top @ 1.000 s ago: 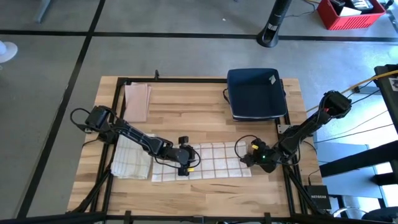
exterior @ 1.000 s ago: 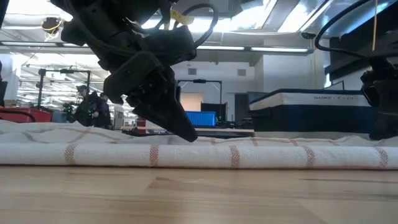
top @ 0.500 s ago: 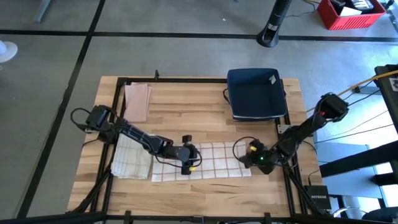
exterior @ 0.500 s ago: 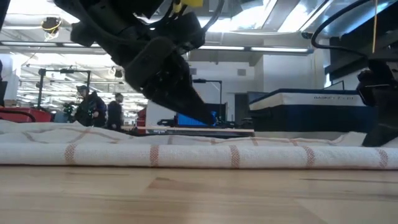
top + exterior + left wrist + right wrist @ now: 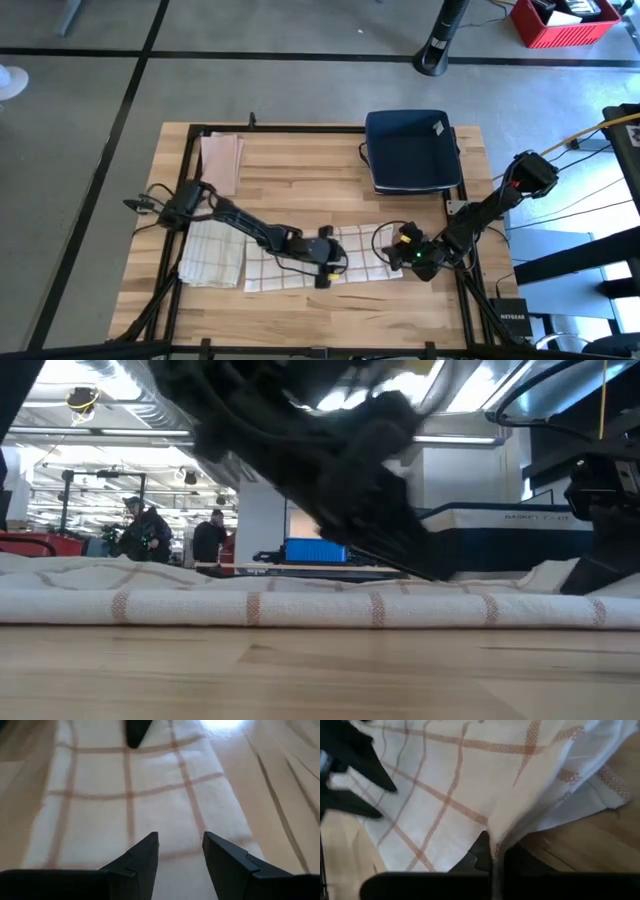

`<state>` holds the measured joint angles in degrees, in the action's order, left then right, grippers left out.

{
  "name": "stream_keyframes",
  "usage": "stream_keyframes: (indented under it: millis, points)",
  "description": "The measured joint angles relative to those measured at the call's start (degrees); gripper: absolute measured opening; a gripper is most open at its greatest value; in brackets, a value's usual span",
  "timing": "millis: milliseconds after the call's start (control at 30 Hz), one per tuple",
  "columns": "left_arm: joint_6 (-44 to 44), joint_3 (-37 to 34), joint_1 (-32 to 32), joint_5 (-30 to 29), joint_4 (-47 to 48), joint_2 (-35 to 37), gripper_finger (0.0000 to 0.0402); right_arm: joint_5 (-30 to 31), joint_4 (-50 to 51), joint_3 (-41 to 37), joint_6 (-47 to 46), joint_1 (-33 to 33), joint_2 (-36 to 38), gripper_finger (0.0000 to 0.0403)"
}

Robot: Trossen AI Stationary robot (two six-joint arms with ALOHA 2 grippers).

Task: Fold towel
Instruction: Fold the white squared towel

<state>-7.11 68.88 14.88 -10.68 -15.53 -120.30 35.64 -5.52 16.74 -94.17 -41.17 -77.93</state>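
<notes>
- Right gripper (image 5: 397, 258) sits at the right-hand end of the checked towel (image 5: 300, 262), its fingers pressed together on the towel's edge — the right wrist view shows a fold of cloth (image 5: 530, 815) rising from between the two dark fingers (image 5: 482, 851).
- Left gripper (image 5: 328, 268) hangs over the middle of the same towel, just beside the right gripper, with its two fingers (image 5: 137, 862) spread apart and only flat cloth showing between them.
- From the left gripper the towel runs out both ways along the front part of the wooden table (image 5: 300, 170); it lies flat, white with thin reddish lines.
- Under the left arm lies a second checked cloth (image 5: 212, 252), folded, and farther back a plain pale folded cloth (image 5: 220, 163).
- Well beyond the right gripper, at the table's far side, stands a dark blue tray (image 5: 412, 150).
- Low view: two people (image 5: 180, 535) stand in the room behind.
</notes>
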Motion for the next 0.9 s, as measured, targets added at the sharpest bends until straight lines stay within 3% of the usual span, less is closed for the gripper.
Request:
stream_keyframes:
  millis: [133, 400, 733, 900]
  points:
    - [-0.39, 4.32, -0.95, -0.07, 0.03, -4.14, 0.0147, -0.07, -1.25, 0.08, -0.17, 0.0, 0.09, 0.0015]
    - [-2.33, 4.83, -1.6, -0.53, 0.14, -6.98, 0.0147, 1.09, -2.02, 4.46, 0.36, 0.76, 1.48, 0.0011]
    - [-1.25, 5.3, -1.6, -0.33, 0.0, -7.13, 0.0147, 3.71, -2.16, 15.08, 16.01, 7.28, 0.63, 0.001]
    - [2.4, 5.22, -1.14, 0.03, 5.62, -2.55, 0.0147, 2.4, -1.99, 16.52, 19.07, 8.24, -1.52, 0.0007]
